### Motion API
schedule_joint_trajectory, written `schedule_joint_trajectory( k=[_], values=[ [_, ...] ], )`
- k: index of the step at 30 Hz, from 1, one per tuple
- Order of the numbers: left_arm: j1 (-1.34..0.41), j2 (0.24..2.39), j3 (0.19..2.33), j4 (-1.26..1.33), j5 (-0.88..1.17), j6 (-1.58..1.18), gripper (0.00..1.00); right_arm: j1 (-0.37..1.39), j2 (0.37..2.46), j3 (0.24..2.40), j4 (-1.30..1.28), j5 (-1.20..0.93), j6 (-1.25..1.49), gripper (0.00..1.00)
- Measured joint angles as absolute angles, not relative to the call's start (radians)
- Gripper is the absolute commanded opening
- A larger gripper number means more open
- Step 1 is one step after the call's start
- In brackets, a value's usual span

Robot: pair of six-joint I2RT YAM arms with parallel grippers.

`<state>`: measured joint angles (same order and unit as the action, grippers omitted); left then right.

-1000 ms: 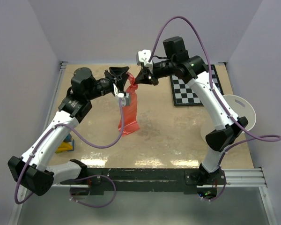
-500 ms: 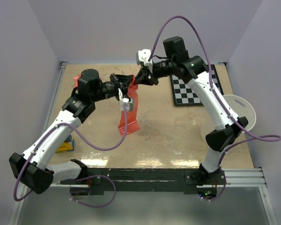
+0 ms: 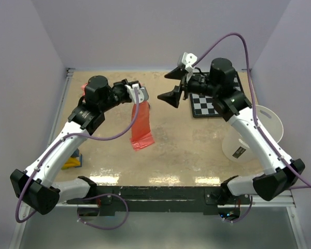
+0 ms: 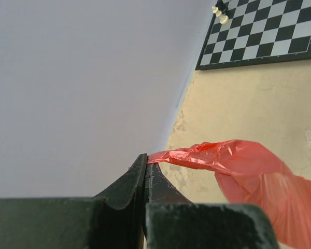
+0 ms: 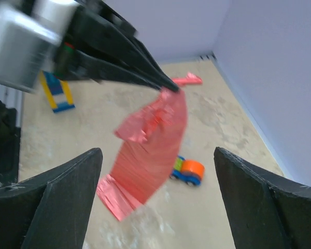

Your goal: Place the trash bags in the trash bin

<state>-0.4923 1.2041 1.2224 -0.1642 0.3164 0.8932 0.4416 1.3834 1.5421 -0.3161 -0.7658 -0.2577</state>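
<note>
Left gripper (image 4: 146, 162) is pinching shut on the top corner of the trash bag (image 3: 141, 124), which is hanging toward 6 o'clock; right gripper (image 3: 171, 86) is standing wide open, empty, at the bag's 3 o'clock; trash bin (image 3: 237, 145) is sitting at 4 o'clock, well apart.

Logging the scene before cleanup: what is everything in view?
trash bag: one, translucent red, hanging from the left end effector
trash bin: one, white, table's right side
checkerboard: one, black-and-white, far right
chess pieces: a few, mostly pale, checkerboard corner
red scrap: one, far-left corner
toy car: one, blue-orange, beyond the bag
yellow-blue toy: one, left edge
left end effector: shut on trash bag
right end effector: open, empty
</note>
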Motion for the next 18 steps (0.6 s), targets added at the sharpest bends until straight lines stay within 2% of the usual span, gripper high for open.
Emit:
schedule_joint_trajectory(
  k=[6,15,18],
  values=[
    [-0.482,1.206,1.229,-0.165,0.291,0.743,0.0,0.625,1.362,1.481,-0.072,-0.676,-0.091,0.99],
    [-0.458,1.261,1.34,-0.178,0.271,0.619,0.0,0.713,1.407,1.434,0.012,-0.427,-0.033,0.98],
    [-0.453,1.27,1.354,-0.181,0.268,0.594,0.0,0.74,1.408,1.43,0.023,-0.342,-0.034,0.92]
  ],
)
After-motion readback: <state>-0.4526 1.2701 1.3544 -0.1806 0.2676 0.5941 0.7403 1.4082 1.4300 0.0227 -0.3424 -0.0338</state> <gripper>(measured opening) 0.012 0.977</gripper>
